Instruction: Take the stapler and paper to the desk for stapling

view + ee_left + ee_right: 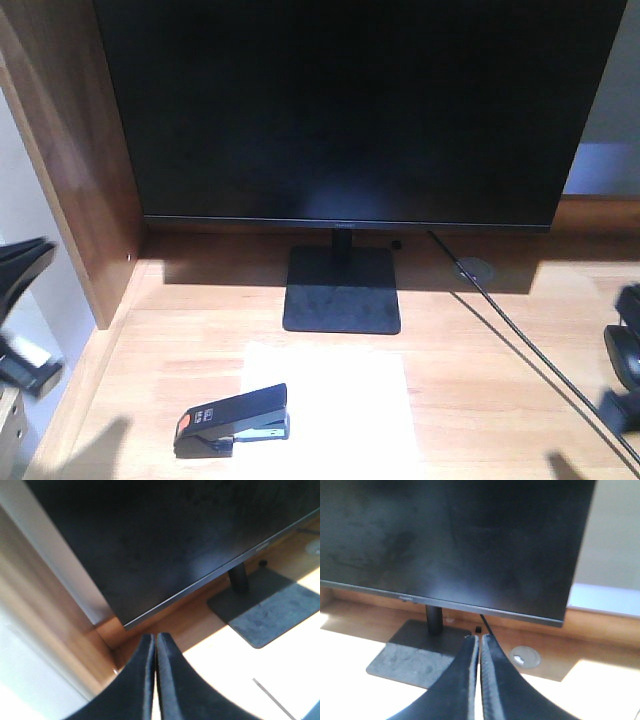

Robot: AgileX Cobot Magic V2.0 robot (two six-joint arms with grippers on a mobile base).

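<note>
Near-centre of desk: desk (520, 390) holds everything; monitor (350, 110) and its stand (343, 290) sit at the far side.
paper: paper (340, 400) lies flat just near of the stand, washed out by sunlight.
stapler: stapler (232, 418) rests on the paper's near-left corner, long axis left-right, tilted slightly, orange end pointing left.
left gripper: left gripper (154, 680) clenched, nothing held, off the desk's left edge.
right gripper: right gripper (479, 680) clenched, nothing held, at the far-right edge.
nearer arm: left, judging by the front view; stapler lies to its right.
</note>
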